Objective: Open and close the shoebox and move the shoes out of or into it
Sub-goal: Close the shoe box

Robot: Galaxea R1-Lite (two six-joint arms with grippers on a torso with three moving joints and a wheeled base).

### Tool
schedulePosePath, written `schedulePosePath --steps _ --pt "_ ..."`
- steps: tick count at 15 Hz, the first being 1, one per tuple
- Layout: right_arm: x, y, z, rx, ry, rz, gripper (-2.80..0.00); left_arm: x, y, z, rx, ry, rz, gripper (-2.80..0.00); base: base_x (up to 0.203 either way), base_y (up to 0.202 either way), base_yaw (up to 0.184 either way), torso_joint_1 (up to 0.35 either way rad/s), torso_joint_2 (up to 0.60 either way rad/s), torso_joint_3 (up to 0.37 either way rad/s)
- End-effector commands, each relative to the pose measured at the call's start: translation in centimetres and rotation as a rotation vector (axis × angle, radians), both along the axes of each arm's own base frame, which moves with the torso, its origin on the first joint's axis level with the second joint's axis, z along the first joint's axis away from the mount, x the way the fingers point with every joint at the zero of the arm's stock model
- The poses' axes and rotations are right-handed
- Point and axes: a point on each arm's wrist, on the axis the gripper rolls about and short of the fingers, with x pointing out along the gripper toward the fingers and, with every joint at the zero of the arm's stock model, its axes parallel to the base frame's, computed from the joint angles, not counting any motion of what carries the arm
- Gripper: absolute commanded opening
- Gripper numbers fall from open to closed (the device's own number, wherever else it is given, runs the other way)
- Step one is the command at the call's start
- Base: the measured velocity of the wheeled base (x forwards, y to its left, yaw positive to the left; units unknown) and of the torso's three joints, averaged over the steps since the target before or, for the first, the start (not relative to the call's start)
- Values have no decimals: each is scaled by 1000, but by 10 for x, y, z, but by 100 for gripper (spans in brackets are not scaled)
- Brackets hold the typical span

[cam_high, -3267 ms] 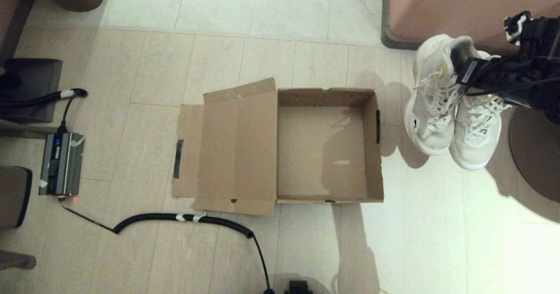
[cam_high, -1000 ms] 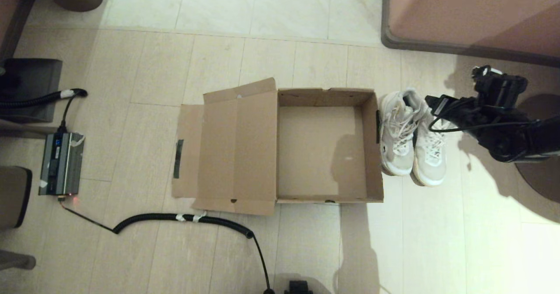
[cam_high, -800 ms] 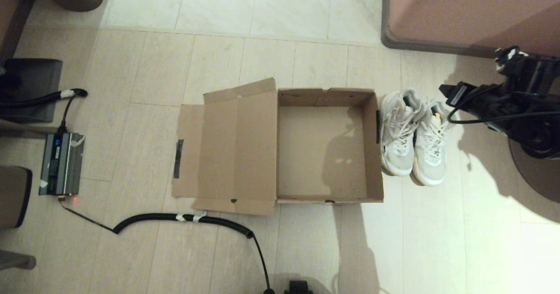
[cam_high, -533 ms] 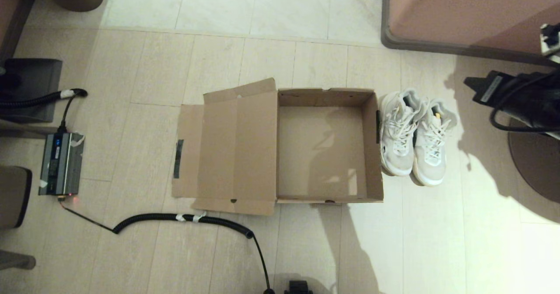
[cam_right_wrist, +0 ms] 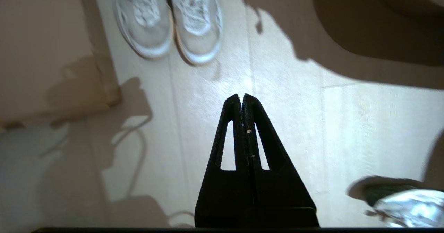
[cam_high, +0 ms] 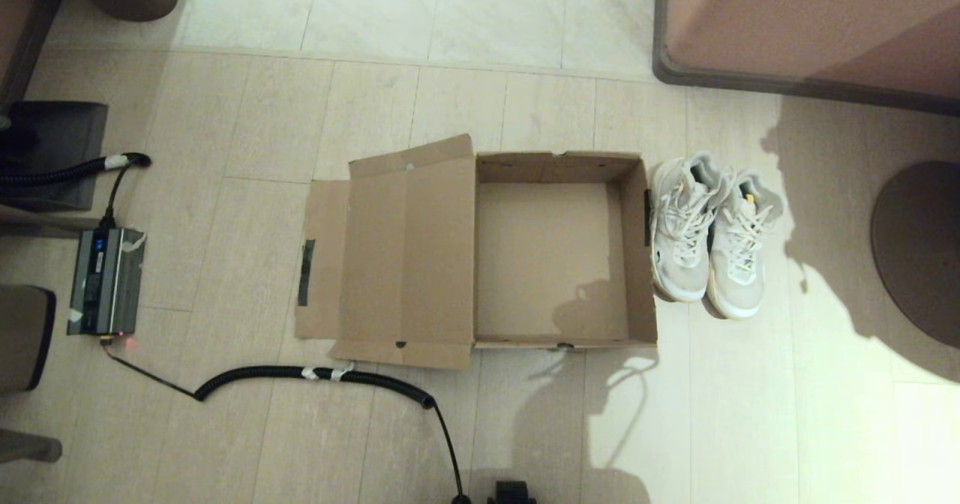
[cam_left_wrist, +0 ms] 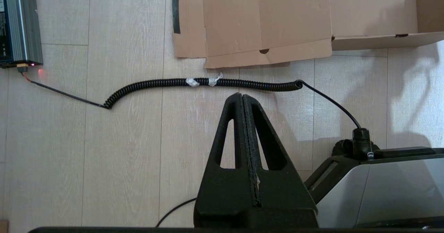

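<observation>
Shoebox (cam_high: 551,256), mid-floor, lid open, empty; shoes (cam_high: 712,238) out, paired at its 3 o'clock wall; left gripper (cam_left_wrist: 242,96) and right gripper (cam_right_wrist: 241,96) pressed together, empty; closing outstanding.

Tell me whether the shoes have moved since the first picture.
Yes. The shoes have come left and down to the floor, now beside the right wall of the shoebox; earlier they hung well clear of it, near the pink furniture.

No readable text anywhere: the shoebox (cam_high: 551,260) is plain cardboard, the shoes (cam_high: 709,238) show no legible brand, and the grey unit (cam_high: 105,280) bears only unreadable marks.
</observation>
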Motion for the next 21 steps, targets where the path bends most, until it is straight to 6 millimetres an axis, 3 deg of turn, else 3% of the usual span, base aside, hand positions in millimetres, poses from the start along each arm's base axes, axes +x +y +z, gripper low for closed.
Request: schedulePosePath --steps 1,4,9,11,14,16,19,21 --pt "-35 -2 -18 -49 -66 -29 -280 1 0 -2 0 8 0 -280 0 0 0 0 0 0" --pt "-65 0 -58 -143 -76 28 -280 1 0 -2 2 6 1 -280 0 0 0 0 0 0" --pt "-108 3 -96 -168 -127 141 -280 1 0 -2 9 6 1 -280 0 0 0 0 0 0" --pt "-112 4 -101 -157 -75 223 -280 1 0 -2 10 8 1 -280 0 0 0 0 0 0" --pt "-108 4 -98 -76 -183 212 -280 1 0 -2 9 7 -1 -280 0 0 0 0 0 0" --pt "-106 6 -108 -22 -145 292 -280 1 0 -2 9 9 -1 -280 0 0 0 0 0 0" --pt "-106 6 -108 -15 -145 278 -280 0 0 -2 15 5 1 -280 0 0 0 0 0 0" --pt "-106 6 -108 -22 -143 279 -280 -2 0 19 20 -20 -1 -280 0 0 0 0 0 0"
